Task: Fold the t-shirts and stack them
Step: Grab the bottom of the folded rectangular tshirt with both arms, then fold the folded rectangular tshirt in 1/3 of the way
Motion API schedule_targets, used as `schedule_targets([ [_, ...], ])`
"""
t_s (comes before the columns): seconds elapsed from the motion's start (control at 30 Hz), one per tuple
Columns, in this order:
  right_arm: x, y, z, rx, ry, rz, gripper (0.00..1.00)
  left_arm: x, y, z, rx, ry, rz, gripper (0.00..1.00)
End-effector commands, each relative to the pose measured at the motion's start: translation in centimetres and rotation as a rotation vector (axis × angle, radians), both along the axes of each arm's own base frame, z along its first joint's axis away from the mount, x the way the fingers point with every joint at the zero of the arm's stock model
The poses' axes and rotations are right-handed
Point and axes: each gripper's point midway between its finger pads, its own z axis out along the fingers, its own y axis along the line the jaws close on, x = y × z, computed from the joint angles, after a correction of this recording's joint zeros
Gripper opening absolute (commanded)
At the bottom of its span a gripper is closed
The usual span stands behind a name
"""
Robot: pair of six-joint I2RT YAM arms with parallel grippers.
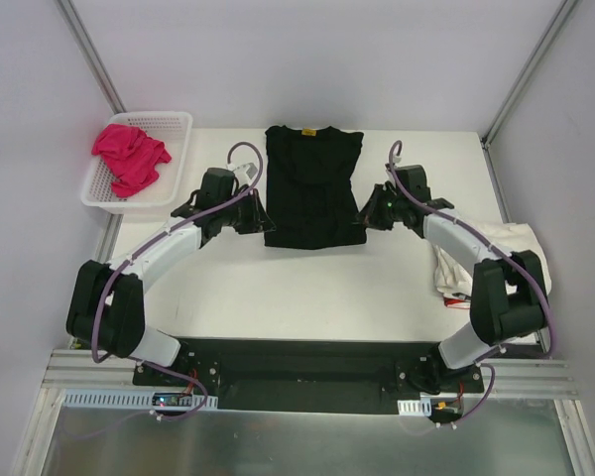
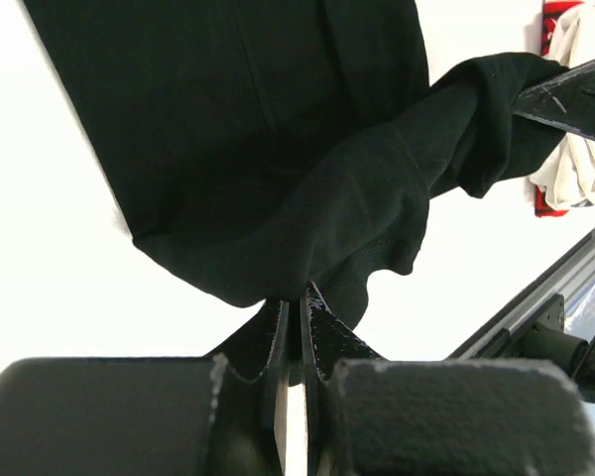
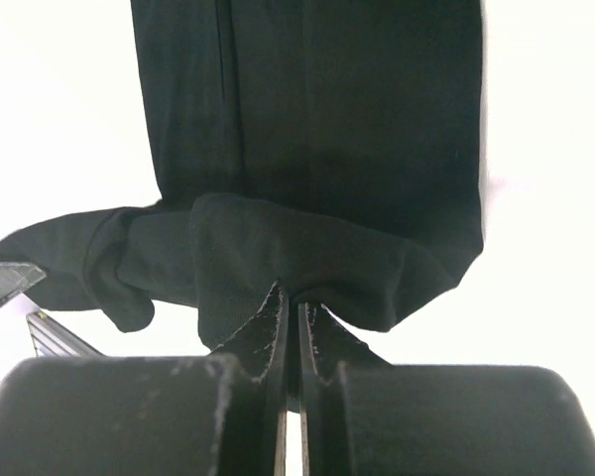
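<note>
A black t-shirt (image 1: 310, 183) lies lengthwise on the white table, collar at the far end, sleeves folded in. My left gripper (image 1: 259, 222) is shut on its near left hem corner (image 2: 278, 268), lifted off the table. My right gripper (image 1: 362, 216) is shut on the near right hem corner (image 3: 297, 268), also raised. The hem hangs bunched between the two grippers. A bright pink t-shirt (image 1: 129, 156) sits crumpled in the basket. A cream-white t-shirt (image 1: 476, 260) lies heaped at the table's right edge, partly under my right arm.
The white mesh basket (image 1: 174, 129) stands at the table's far left corner. Metal frame posts rise at both far corners. An aluminium rail (image 2: 545, 297) runs along the near edge by the arm bases.
</note>
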Motion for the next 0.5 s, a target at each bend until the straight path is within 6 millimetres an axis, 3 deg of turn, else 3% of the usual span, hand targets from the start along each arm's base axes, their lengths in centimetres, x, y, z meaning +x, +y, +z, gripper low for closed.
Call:
schedule_targets([
  [0.0,3.4,-0.1,1.7,0.015,-0.059,-0.032,0.01,2.6,0.7,1.1,0.003,-0.043,0.021,0.0],
  [0.33,7.0,0.7,1.8,0.057,-0.053,-0.042,0.01,7.5,0.2,2.3,-0.025,-0.075,0.039,0.0],
  [0.47,8.4,0.9,1.9,0.07,-0.056,-0.047,0.01,8.9,-0.4,1.7,-0.033,-0.055,0.03,0.0],
])
